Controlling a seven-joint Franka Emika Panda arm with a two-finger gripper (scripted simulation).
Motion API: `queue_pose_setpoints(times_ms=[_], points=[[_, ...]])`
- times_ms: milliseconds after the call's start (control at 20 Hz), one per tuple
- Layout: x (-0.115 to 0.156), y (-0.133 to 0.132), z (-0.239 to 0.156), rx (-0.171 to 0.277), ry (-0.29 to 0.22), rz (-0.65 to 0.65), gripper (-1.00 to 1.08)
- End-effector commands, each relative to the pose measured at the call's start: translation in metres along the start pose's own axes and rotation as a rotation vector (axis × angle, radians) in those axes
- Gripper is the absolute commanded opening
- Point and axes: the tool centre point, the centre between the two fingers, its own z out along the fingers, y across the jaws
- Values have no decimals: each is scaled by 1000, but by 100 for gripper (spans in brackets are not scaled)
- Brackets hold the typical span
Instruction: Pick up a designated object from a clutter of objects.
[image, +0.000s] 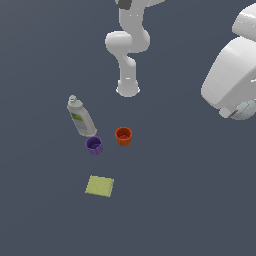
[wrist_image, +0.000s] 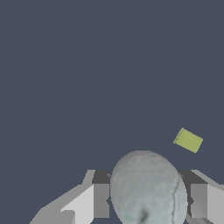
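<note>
The designated object, a pale grey-white mottled ball (wrist_image: 146, 188), fills the gap between my gripper's (wrist_image: 149, 200) two fingers (wrist_image: 100, 200), which are shut on it. In the exterior view the ball (image: 246, 110) peeks out under the white hand at the right edge, where the gripper (image: 236, 113) hangs well above the floor and far from the clutter. The rest of the clutter lies at centre-left: a grey bottle with a green label (image: 81, 118) lying down, a purple cup (image: 94, 145), an orange cup (image: 123, 135) and a yellow-green pad (image: 99, 186).
The arm's white base (image: 128, 89) stands behind the clutter. The yellow-green pad (wrist_image: 188, 140) also shows small on the dark grey floor in the wrist view.
</note>
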Motion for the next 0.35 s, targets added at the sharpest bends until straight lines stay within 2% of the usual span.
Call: queue_pose_setpoints(times_ms=[0, 300], points=[[2, 1, -3, 0, 0, 0, -100], [3, 1, -5, 0, 0, 0, -100]])
